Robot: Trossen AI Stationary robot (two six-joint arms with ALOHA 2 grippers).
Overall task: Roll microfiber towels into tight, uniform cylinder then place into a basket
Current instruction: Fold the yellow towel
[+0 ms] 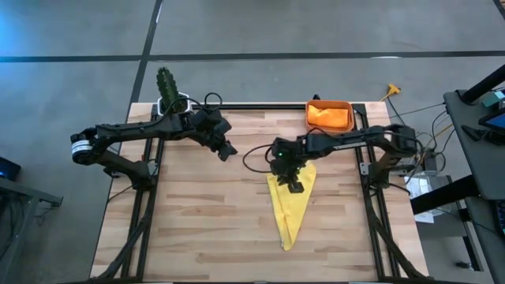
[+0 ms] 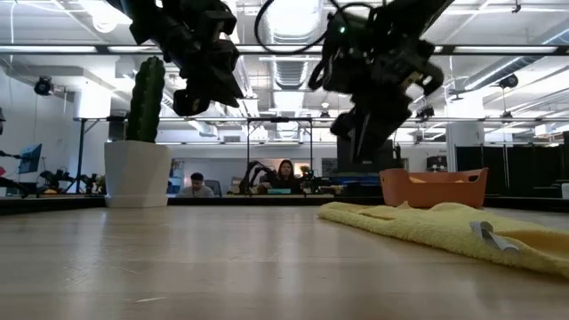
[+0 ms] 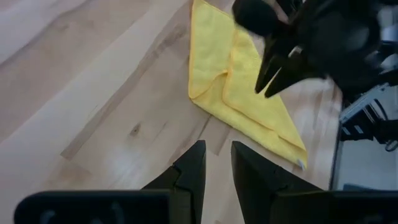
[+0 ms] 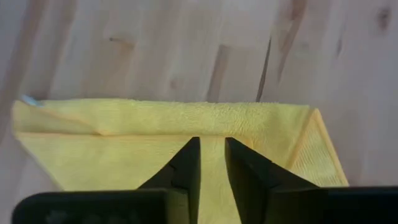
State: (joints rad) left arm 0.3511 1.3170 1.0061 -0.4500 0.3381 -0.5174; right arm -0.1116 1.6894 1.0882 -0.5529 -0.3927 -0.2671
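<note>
- Above the table, high view: the yellow towel (image 1: 292, 207) is seen lying flat as a folded wedge, wide end under the right gripper (image 1: 295, 186), tip pointing toward the near edge. The orange towel (image 1: 328, 115) sits already bunched in the basket (image 1: 308, 117) at the far right corner. So 1 of 2 towels is judged done; the step in hand looks like the start of the yellow roll.
- The left gripper (image 1: 228, 152) hangs mid-table, well apart from the cloth, beside the cactus pot (image 1: 175, 103); nothing is held.
- Low view: the yellow cloth (image 2: 427, 224) is shown as a soft, nubby, low heap w/ a small tag at its near end. The basket (image 2: 434, 188) behind is smooth plastic w/ rounded walls. Both arms hang above the wood tabletop (image 2: 178, 258).
- Left wrist view: the left fingers (image 3: 193, 171) stand a narrow slit apart, pinching nothing; the towel (image 3: 233, 93) shows layered folds.
- Right wrist view: the right fingers (image 4: 189, 165) are parted by a slim gap over the towel (image 4: 155, 124), w/ no cloth seen between them.
- Next move, as judged: an edge must be pinched and turned over evenly; limp pile is likely to slip or roll skewed.
</note>
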